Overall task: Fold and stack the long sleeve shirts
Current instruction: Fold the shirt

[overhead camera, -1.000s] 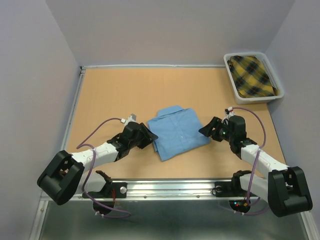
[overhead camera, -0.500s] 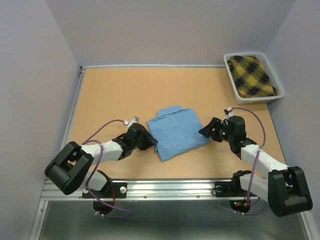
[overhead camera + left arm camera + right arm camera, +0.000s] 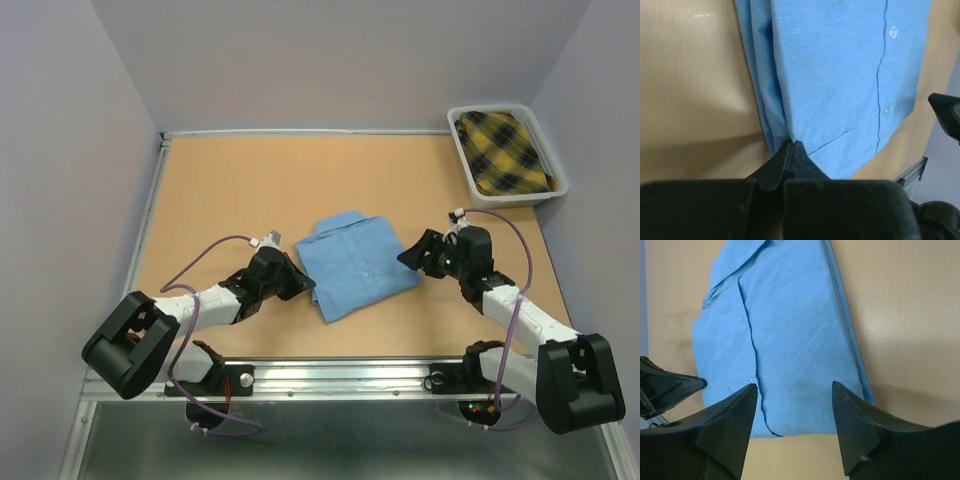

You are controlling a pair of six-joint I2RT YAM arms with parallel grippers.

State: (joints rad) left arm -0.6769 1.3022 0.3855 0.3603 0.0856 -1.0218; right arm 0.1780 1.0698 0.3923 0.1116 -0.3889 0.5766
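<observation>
A light blue long sleeve shirt [image 3: 355, 262] lies folded into a rectangle on the table's near middle, collar at the far end and button front up [image 3: 840, 75] [image 3: 790, 340]. My left gripper [image 3: 305, 283] sits low at the shirt's left near edge. Its jaws are shut [image 3: 791, 143], tips touching the stacked folds, and the shirt's left edge is pinched between them. My right gripper [image 3: 408, 258] is at the shirt's right edge, open [image 3: 794, 385], its two fingers spread over the near corner of the cloth with nothing held.
A white bin [image 3: 490, 109] at the far right corner holds a yellow and black plaid cloth [image 3: 505, 152]. A metal rail [image 3: 340, 372] runs along the table's near edge, and grey walls close in the left, back and right sides.
My left gripper's jaws have closed at the shirt's left edge, and that arm's elbow shifted a little. The right gripper has edged slightly toward the shirt and stayed open.
</observation>
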